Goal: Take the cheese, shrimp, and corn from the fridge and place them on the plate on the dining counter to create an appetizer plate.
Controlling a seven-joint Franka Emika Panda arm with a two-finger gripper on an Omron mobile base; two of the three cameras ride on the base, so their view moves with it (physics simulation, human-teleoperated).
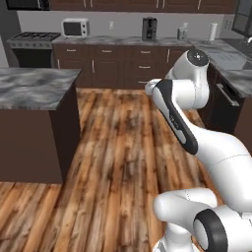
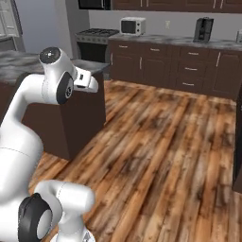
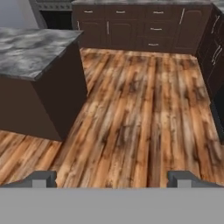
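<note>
The cheese, shrimp, corn and plate are out of view. My gripper (image 3: 113, 178) is open with nothing between its fingertips (image 3: 43, 177), and it looks down over bare wood floor. The arm is folded up above the base, its hand (image 2: 88, 80) pointing ahead and down at the floor right of the dining counter (image 1: 34, 86), a marbled grey top on a dark brown base at the left, also seen in the hand view (image 3: 30, 52). A tall pale grey shape (image 2: 7, 23) at the far left beside the stove may be the fridge; I cannot tell.
Dark drawer-fronted cabinets (image 1: 123, 61) line the back wall, carrying a microwave (image 1: 75, 28) and a coffee machine (image 1: 149, 28). A black stove (image 1: 33, 42) stands at the back left. More dark cabinets (image 1: 226, 101) run along the right. Open wood floor (image 1: 118, 162) lies between.
</note>
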